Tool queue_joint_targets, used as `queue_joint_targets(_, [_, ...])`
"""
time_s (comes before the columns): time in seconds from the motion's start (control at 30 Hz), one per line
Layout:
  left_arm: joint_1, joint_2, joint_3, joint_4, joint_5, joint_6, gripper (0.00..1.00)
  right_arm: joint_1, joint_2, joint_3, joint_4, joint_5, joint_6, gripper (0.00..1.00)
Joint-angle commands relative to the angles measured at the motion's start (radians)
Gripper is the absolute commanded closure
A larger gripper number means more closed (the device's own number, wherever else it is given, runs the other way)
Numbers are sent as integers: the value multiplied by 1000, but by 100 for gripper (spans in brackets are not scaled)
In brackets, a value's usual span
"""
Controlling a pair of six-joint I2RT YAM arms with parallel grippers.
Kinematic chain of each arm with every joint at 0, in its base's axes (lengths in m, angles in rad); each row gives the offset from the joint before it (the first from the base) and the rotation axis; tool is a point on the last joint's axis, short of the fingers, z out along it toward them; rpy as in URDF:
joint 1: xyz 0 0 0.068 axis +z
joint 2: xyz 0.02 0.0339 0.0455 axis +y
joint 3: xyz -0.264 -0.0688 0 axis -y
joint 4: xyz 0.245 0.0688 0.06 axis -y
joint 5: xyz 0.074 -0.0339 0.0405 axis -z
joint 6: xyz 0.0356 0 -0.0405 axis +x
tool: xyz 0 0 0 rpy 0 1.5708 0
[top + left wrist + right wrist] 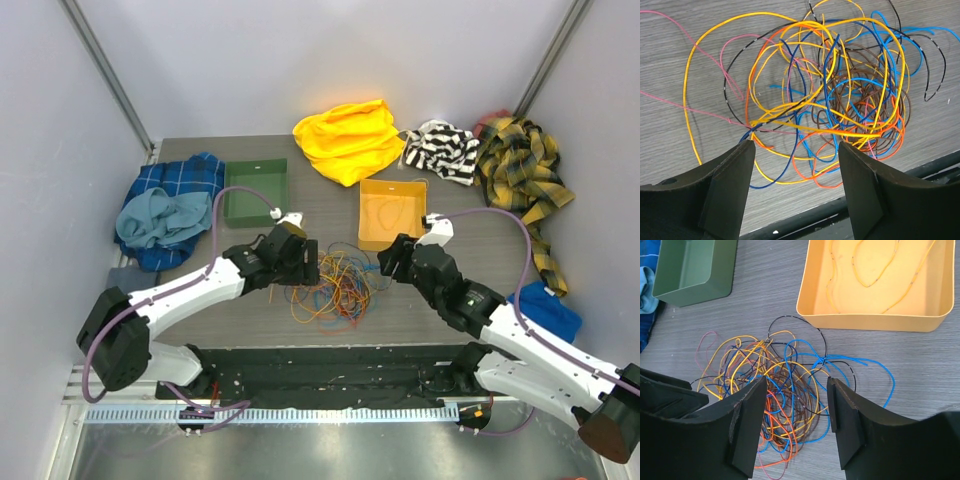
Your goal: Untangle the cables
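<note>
Many thin cables point(855, 100) lie knotted on the bench point(665, 60) between my left claw point(795, 146) and right claw point(796, 382), both spread, empty. They look light, floppy and snag-prone, so I'd pinch one outlying orange loop point(685, 95).

Same build x2. The left arm point(190, 290) & right arm point(530, 345) have white shells on the long links, black joints & a chunky black base point(115, 340) ea. A thin purple hose point(212, 235) runs along each, w/ a white plug point(290, 217) at the wrist end. The left gripper point(796, 150) & right gripper point(797, 385) are matte black: 2 broad wedge fingers point(730, 175), flat inner faces, blunt tips.
</note>
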Motion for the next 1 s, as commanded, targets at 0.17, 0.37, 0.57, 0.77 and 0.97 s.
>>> queue_joint_targets(0.17, [-5, 153, 152, 71, 21, -43, 29, 5, -1, -2, 38, 23, 6, 41])
queue_joint_targets(0.37, [-5, 216, 180, 93, -21, -41, 34, 3, -36, -19, 14, 46, 0, 41])
queue_joint_targets(0.57, [-5, 227, 183, 82, -32, -24, 52, 3, -55, -24, -6, 53, -3, 41])
queue_joint_targets(0.77, [-5, 94, 131, 57, -62, -21, 59, 3, -58, -39, 6, 50, 1, 42])
queue_joint_targets(0.97, [-6, 35, 109, 40, 59, -12, 48, 3, -26, -38, 38, 37, 4, 42])
